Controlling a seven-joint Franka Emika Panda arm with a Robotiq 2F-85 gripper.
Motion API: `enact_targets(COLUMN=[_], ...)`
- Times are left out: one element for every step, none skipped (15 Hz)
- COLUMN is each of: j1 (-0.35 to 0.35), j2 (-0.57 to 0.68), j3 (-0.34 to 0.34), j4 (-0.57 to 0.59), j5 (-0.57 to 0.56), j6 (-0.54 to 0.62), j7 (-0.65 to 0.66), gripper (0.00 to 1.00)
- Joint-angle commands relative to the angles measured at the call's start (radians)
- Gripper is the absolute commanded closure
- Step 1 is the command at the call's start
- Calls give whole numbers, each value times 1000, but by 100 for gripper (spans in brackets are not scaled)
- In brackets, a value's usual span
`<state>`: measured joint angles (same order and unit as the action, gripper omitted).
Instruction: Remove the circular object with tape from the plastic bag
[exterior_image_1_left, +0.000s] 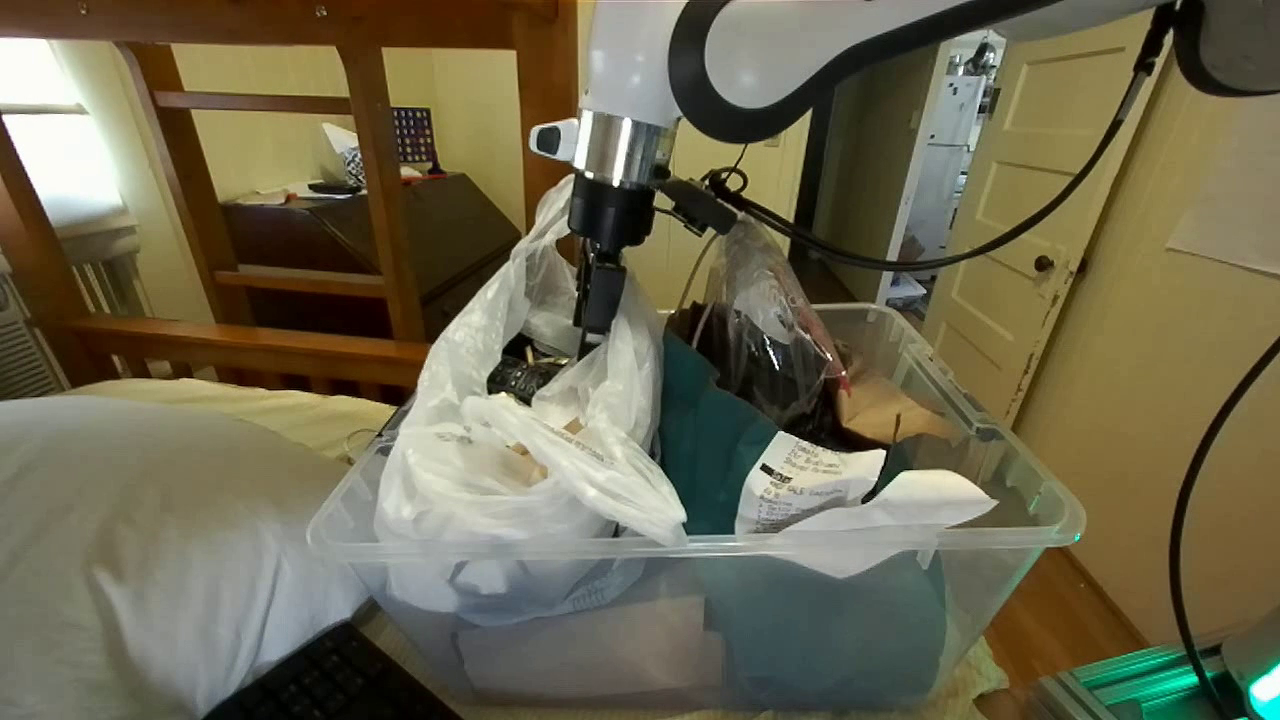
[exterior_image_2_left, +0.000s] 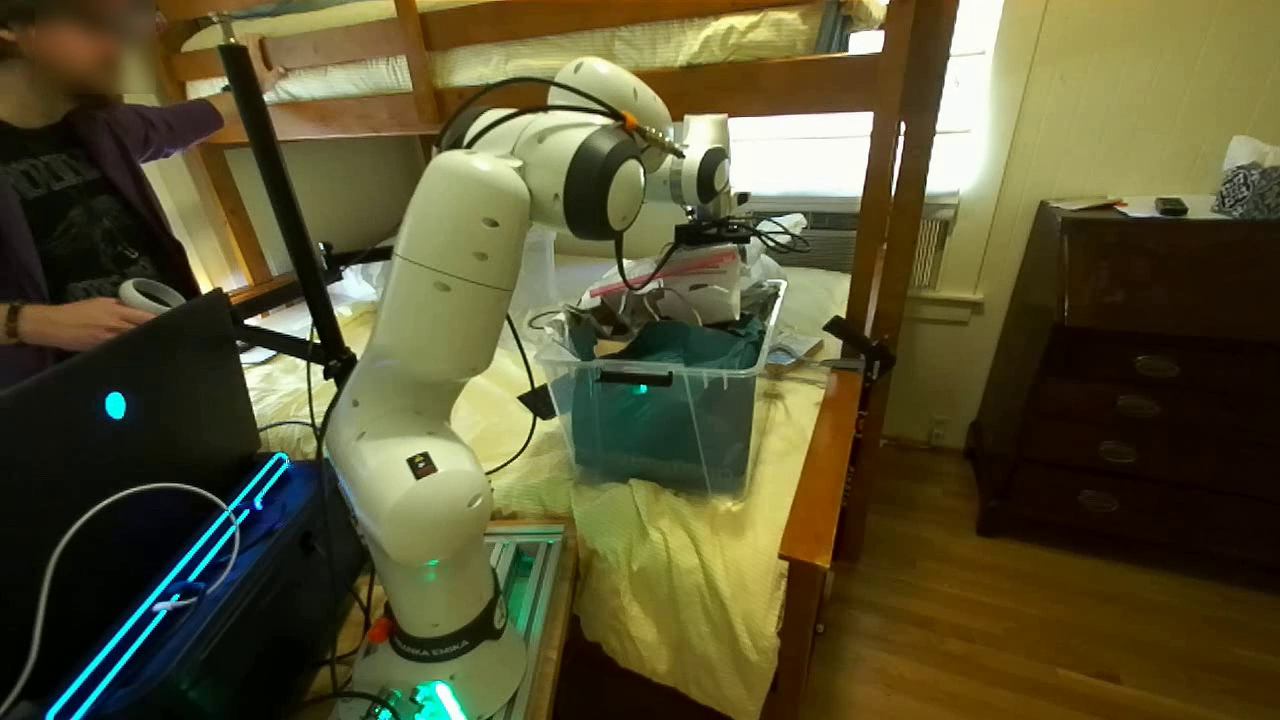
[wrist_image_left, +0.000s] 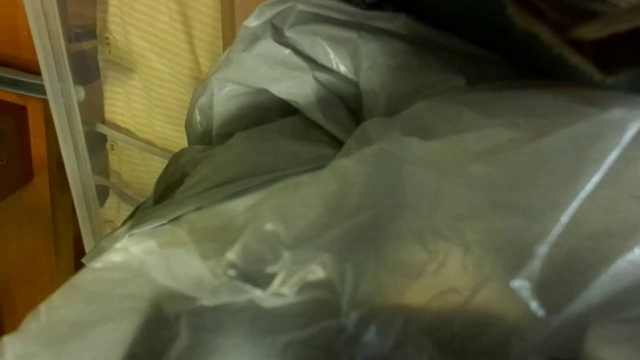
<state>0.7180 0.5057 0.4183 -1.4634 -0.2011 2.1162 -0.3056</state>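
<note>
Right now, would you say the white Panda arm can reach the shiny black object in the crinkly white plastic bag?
Probably yes: the black pincer points down, apparently near the black object in the open white bag, though loose folds might snag.

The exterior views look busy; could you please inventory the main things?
bunk bed: one, brown, under bin
bin: one, clear, on bunk bed
plastic bag: one, white, in bin
dark contents: count unclear, black, in plastic bag
clear bag: one, transparent, in bin
teal material: count unclear, teal, in bin
printed paper: one, white, in bin
laptop: one, black, beside arm
person: one, dark-clothed, behind laptop
arm: one, white, above bin
gripper: one, black, at plastic bag
</note>
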Motion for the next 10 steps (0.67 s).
enact_targets(j1=[15, 14, 13, 12, 10, 9, 5, -1, -8, -16], j2=[30, 43, 56, 67, 77, 85, 93, 101, 107, 111], j3=[-16, -11, -5, -1, 6, 11, 20, 34, 48, 60], j4=[44, 61, 77, 89, 100, 108, 114, 118, 116, 112], j5=[-3, 7, 10, 12, 19, 22, 32, 52, 73, 99], j6=[2, 0, 8, 19, 28, 41, 54, 64, 71, 74], j7=[-24, -43, -68, -95, -125, -148, -176, -206, -233, -258], gripper=[0, 0, 0, 0, 0, 0, 0, 0, 0, 0])
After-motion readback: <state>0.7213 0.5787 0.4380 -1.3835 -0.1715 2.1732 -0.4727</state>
